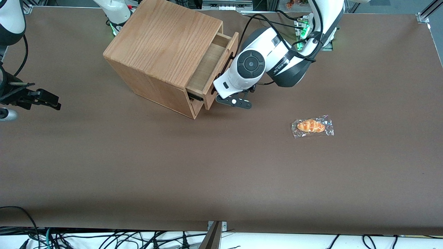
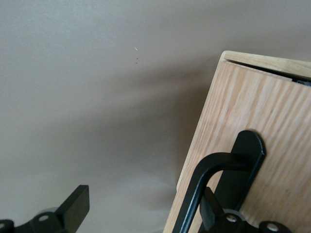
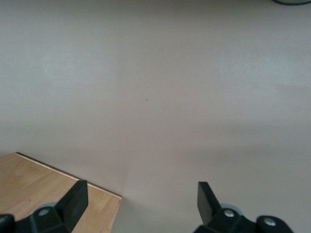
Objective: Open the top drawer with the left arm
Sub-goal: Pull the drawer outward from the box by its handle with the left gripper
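The light oak box (image 1: pixel 162 45) stands at the back of the table. Its top drawer (image 1: pixel 207 64) is pulled partly out, showing the pale plywood inside. The black bar handle (image 1: pixel 227 62) runs along the drawer front (image 2: pixel 262 111). The left arm (image 1: pixel 273 58) reaches down to that front, and its gripper (image 1: pixel 218 94) is at the handle's end nearer the front camera. In the left wrist view the gripper (image 2: pixel 144 201) is open. One finger (image 2: pixel 211 211) sits hooked between the handle bar (image 2: pixel 194 194) and the wood, and the other finger (image 2: pixel 77 204) hangs over bare table.
A wrapped bread roll (image 1: pixel 312 126) lies on the brown table (image 1: pixel 221 166), nearer the front camera than the left arm. The lower section of the box front (image 1: pixel 196 107) is shut. Cables run along the table's front edge.
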{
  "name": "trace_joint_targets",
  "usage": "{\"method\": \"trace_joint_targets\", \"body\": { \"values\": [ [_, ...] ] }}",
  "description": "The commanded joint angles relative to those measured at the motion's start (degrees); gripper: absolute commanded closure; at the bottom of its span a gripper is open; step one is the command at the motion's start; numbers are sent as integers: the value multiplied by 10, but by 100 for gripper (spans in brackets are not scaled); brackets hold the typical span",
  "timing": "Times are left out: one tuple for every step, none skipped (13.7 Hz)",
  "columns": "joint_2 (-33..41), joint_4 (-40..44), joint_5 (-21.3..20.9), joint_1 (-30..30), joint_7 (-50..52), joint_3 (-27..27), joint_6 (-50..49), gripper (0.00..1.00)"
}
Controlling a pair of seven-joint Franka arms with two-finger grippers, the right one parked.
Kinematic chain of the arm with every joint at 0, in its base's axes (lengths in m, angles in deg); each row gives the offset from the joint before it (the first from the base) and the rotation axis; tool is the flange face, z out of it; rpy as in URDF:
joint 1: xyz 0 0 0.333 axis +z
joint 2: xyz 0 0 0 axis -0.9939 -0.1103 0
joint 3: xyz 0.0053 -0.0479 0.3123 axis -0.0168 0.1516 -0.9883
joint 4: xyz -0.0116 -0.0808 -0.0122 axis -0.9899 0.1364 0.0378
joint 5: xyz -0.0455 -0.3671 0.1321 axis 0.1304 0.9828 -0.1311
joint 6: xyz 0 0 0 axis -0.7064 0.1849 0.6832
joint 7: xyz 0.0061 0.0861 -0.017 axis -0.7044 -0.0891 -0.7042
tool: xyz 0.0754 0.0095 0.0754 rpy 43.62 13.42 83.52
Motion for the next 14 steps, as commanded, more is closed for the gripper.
{"method": "trace_joint_targets", "body": {
  "values": [
    [19,-18,-15,4,-7,-1,-2,0],
    [19,-19,-15,4,-7,-1,-2,0],
    [19,-25,-15,4,-7,-1,0,0],
    [19,-27,-15,4,-7,-1,0,0],
    [19,-31,-16,4,-7,-1,0,0],
    [20,-31,-15,5,-7,-1,-2,0],
    [23,-32,-16,11,-7,-2,-3,0],
    [23,-32,-16,12,-7,-1,-3,0],
    [24,-32,-16,13,-7,-2,-6,0],
    [24,-31,-15,16,-6,-2,-10,0],
    [28,-31,-15,18,-5,-2,-10,0],
    [29,-31,-15,19,-5,-2,-11,0],
    [29,-31,-15,23,-5,-2,-12,0],
    [31,-31,-16,26,-5,-2,-15,0]
  ]
}}
